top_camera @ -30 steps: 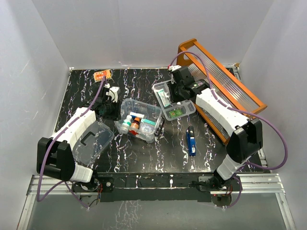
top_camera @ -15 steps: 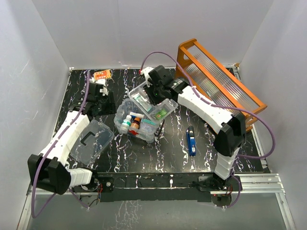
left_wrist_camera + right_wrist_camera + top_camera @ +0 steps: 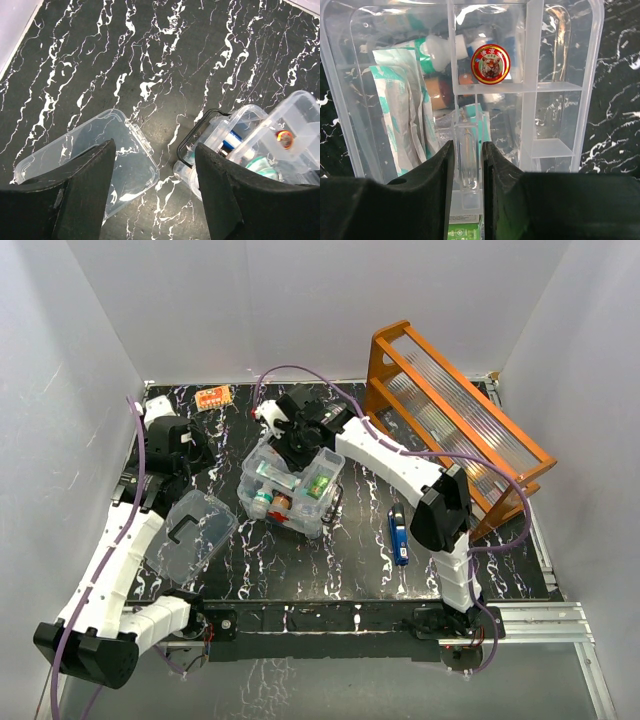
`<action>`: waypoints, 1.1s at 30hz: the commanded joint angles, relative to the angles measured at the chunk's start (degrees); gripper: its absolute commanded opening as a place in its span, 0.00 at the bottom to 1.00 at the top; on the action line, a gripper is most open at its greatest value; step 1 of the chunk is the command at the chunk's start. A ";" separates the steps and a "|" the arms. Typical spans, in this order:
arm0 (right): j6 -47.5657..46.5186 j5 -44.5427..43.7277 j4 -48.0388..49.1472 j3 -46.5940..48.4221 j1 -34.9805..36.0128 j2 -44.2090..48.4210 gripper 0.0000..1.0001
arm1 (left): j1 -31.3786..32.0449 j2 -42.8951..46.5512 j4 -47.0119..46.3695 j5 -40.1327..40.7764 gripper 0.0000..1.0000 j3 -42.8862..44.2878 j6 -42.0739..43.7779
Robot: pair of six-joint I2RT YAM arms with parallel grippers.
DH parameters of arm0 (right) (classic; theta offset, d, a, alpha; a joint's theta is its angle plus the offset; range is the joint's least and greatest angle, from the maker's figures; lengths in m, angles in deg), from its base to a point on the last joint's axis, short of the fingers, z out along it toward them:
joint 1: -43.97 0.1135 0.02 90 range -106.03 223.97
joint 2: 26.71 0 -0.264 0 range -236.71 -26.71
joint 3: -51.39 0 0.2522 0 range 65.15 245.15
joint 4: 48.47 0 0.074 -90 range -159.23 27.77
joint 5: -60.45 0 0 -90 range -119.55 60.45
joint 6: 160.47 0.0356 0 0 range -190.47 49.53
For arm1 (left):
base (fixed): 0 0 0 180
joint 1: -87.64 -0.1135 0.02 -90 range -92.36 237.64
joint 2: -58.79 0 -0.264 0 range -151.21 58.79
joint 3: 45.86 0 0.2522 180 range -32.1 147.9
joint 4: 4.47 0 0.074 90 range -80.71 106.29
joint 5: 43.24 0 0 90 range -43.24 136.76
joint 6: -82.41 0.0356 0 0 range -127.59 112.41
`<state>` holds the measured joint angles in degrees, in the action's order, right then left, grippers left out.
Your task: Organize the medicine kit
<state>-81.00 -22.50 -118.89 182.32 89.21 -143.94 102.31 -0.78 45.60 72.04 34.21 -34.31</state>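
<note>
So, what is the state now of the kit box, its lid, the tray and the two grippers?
medicine kit box: open, with bottles inside.
lid: off, lying flat beside the box.
tray: held over the box; seated or not, I cannot tell.
red tin: closed, in a tray compartment.
right gripper: shut on the tray's divider.
left gripper: open, holding nothing.

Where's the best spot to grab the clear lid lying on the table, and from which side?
Probably the dark handle on the clear lid, coming straight down from above: the lid lies flat on the table, so its thin edges offer the jaws little.
</note>
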 commanded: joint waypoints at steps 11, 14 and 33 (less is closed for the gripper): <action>-7.30 4.97 -2.21 4.59 2.57 -3.49 0.00 | -0.20 -1.52 -1.72 -9.78 0.64 -0.45 -4.75; -7.18 5.12 -1.18 3.65 2.58 -3.61 0.00 | -0.19 -1.97 -2.11 -10.71 0.64 -1.39 -5.33; -6.37 3.08 5.56 -3.97 2.58 -1.80 0.00 | -0.44 -3.67 -3.47 -12.76 0.64 -4.14 -5.60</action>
<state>-87.12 -19.09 -117.49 180.55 91.85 -148.79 102.31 -4.65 42.83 60.61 30.45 -39.78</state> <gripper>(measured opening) 0.221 0.640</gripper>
